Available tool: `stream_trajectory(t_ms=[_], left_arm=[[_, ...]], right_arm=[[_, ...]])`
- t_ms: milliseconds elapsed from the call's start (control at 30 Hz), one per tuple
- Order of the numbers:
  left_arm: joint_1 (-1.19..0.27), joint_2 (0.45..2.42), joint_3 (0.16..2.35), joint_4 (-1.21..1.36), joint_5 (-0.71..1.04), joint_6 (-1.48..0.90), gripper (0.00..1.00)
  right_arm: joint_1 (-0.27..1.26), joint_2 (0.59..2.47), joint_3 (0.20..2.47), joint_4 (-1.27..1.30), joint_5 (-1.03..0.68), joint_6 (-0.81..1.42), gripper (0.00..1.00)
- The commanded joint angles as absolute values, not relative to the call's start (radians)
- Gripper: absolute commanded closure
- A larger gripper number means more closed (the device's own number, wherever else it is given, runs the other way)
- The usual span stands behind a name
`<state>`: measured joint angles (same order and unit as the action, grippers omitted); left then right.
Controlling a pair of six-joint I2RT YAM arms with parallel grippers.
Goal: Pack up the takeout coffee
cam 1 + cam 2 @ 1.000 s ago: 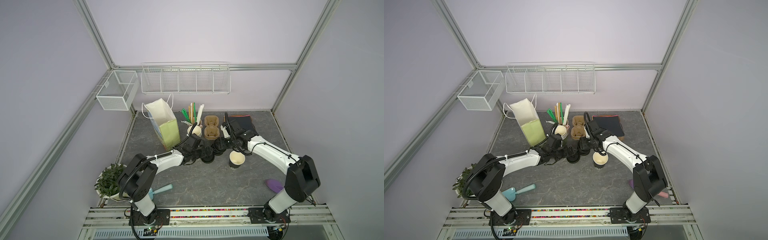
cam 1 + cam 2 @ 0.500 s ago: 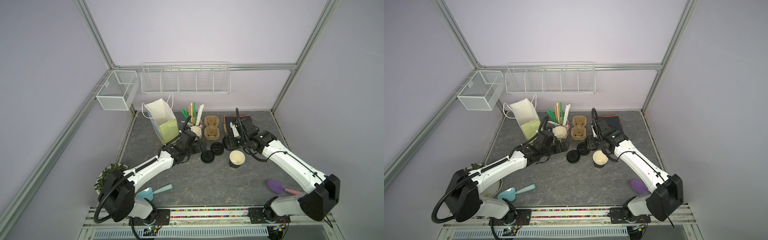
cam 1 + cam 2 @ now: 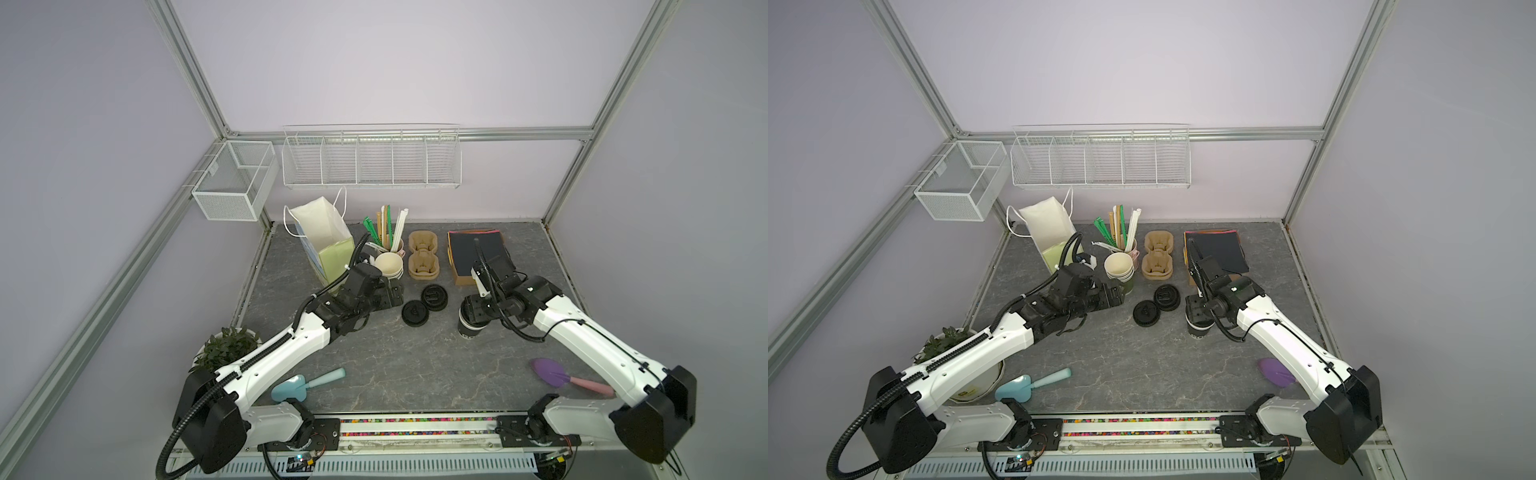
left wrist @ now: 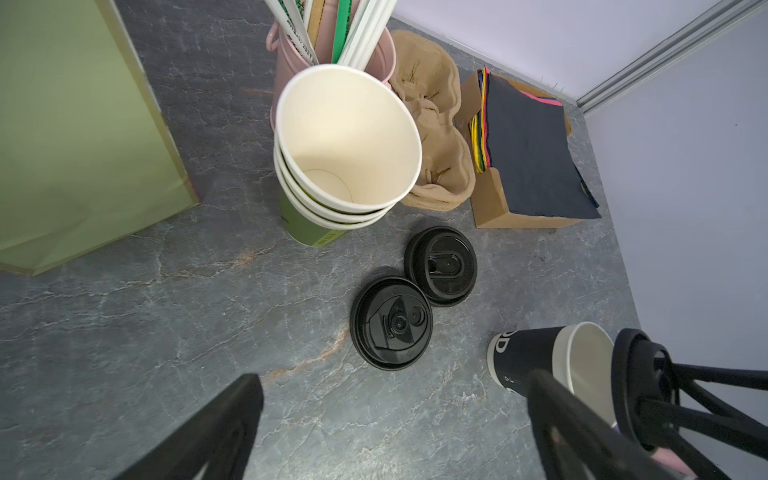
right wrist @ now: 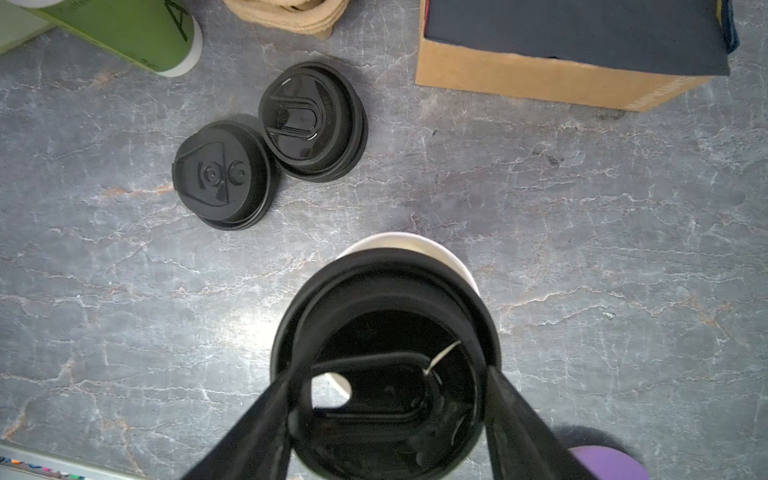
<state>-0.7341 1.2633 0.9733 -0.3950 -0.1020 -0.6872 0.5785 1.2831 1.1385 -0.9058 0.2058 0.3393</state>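
The takeout coffee cup [image 3: 468,329] [image 3: 1197,331] is dark outside and cream inside, and stands upright right of centre. My right gripper [image 3: 476,309] [image 3: 1196,311] [image 5: 386,415] is shut on a round black lid [image 5: 386,332] [image 4: 636,382], held right over the cup's mouth. Only a sliver of the cup rim [image 5: 399,243] shows past the lid, and whether the two touch I cannot tell. My left gripper [image 3: 388,297] [image 3: 1115,297] [image 4: 395,380] is open and empty, well above the table left of the loose lids.
Two loose black lids [image 3: 414,313] [image 3: 434,297] lie mid-table. Behind them stand a stack of lidless green cups [image 3: 388,266], a paper bag [image 3: 328,245], straws [image 3: 386,228], cardboard cup carriers [image 3: 423,253] and a napkin box [image 3: 478,253]. A plant [image 3: 226,347] and scoops [image 3: 303,384] [image 3: 557,374] sit near the front.
My right gripper has carried the lid from behind the cup to above its mouth. The left gripper has stayed open near the stacked cups, rising and shifting a little.
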Motion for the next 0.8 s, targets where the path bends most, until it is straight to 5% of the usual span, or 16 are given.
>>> stream_trajectory(t_ms=[0, 767], left_arm=[[-0.736, 1.252, 0.951, -0.426, -0.122, -0.672, 0.0], [-0.736, 1.261, 0.936, -0.418, -0.124, -0.67, 0.01]], right_arm=[[0.585, 1.287, 1.125, -0.915, 0.218, 0.326, 0.33], [0.586, 1.373, 1.156, -0.916, 0.241, 0.298, 0.32]])
